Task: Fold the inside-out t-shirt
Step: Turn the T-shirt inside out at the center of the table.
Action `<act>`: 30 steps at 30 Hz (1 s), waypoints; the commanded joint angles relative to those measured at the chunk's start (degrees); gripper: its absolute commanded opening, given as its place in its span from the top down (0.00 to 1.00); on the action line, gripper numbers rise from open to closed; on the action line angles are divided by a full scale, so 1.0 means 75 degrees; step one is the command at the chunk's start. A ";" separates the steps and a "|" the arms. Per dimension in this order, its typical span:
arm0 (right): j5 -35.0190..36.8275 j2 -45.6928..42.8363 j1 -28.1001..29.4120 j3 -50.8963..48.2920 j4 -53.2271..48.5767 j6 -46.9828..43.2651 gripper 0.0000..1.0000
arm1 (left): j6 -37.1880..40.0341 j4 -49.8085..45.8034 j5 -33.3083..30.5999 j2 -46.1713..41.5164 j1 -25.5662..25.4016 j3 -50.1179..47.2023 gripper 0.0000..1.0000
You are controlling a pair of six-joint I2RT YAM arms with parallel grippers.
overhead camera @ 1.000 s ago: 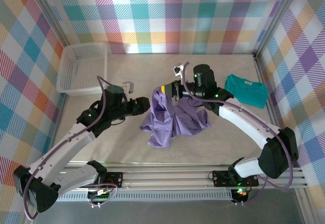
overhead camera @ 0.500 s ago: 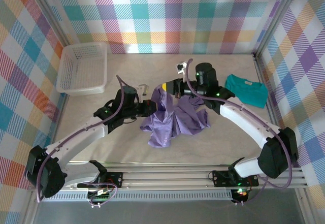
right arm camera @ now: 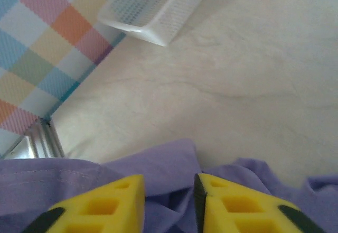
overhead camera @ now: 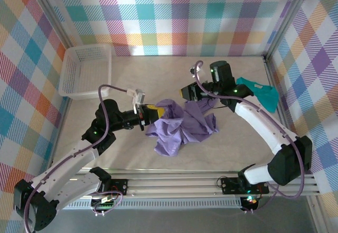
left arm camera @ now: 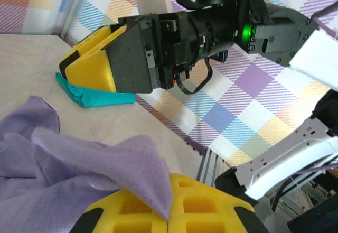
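The left gripper (overhead camera: 152,114) is clamped tight on the left edge of the crumpled lavender t-shirt (overhead camera: 182,127), which lies mid-tabletop (overhead camera: 158,74). The right gripper (overhead camera: 185,93) sits at the shirt's far edge with its jaws slightly parted.

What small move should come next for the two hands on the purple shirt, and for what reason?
Probably the left hand should hold its pinched edge still while the right hand moves in to grasp the cloth beside it. The left hand is shut on the lavender t-shirt, which lies crumpled, while the right hand is open above the cloth and holds nothing.
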 commanded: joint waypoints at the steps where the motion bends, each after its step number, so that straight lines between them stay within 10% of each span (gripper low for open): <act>1: 0.0060 -0.1158 -0.0033 -0.0411 -0.0369 -0.0951 0.61 | 0.0625 0.0238 0.0228 0.0033 0.0082 0.0336 1.00; 11: -0.3145 -0.1257 0.0900 -0.1473 0.1612 -0.1146 0.63 | 0.0889 0.0103 0.0132 0.0050 0.0094 0.0408 1.00; 30: -0.4452 -0.0122 0.1077 -0.1714 0.3255 -0.0663 0.66 | 0.0897 -0.0097 0.0023 -0.0112 0.0093 0.0421 1.00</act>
